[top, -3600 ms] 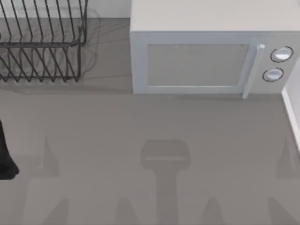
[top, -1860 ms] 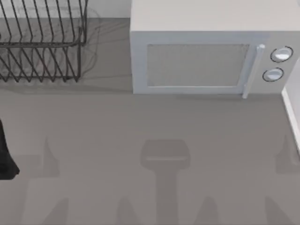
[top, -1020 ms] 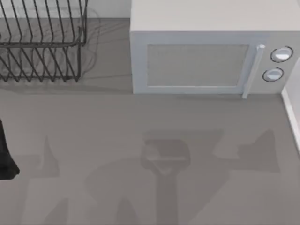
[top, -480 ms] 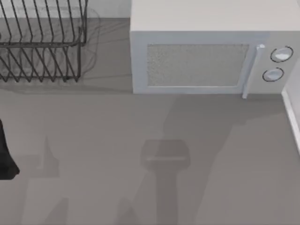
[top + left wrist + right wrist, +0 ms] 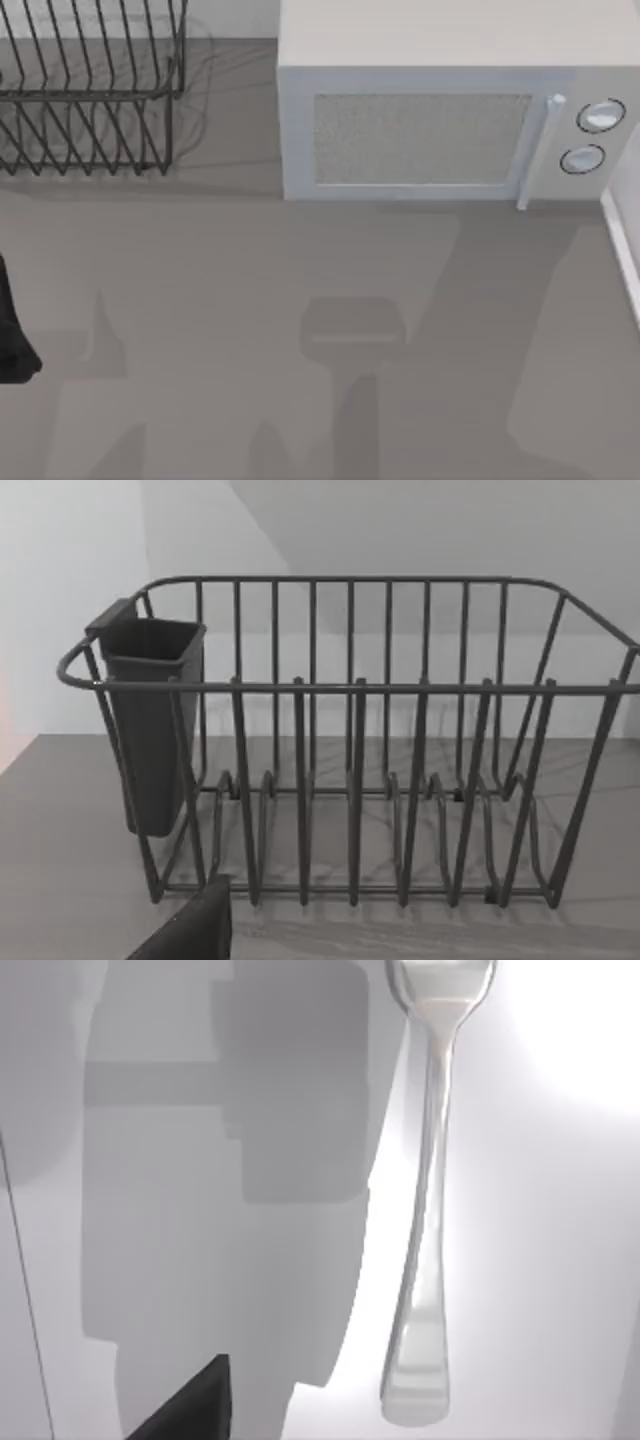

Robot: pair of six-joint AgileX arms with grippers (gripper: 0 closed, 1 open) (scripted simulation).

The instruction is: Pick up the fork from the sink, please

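- Standing at the far left of the grey counter (image 5: 250,260), well to the left of the microwave (image 5: 450,110), is a dark wire dish rack (image 5: 90,100); the left wrist view looks straight at its bars, and a dark cutlery cup (image 5: 150,720) hangs inside one end of it.
- At the left edge of the top view, nearer than the rack and far left of the microwave, a black piece of the left arm (image 5: 12,330) pokes in. Its gripper's fingers are out of sight, so I cannot tell how they stand; a dark corner shows at the lower edge of the left wrist view.
- The white microwave sits at the back of the counter, door closed, with a vertical handle and two round knobs (image 5: 592,135) on its right side.
- Soft shadows lie across the counter in front of the microwave.
- The fork (image 5: 425,1210), slim and shiny, lies flat on a pale, brightly lit surface in the right wrist view, tines toward the upper edge of that picture and the rounded handle end toward the lower. Nothing touches it. I cannot tell from these pictures where it lies relative to the microwave.
- Whether the right gripper is wide or narrow I cannot tell either.
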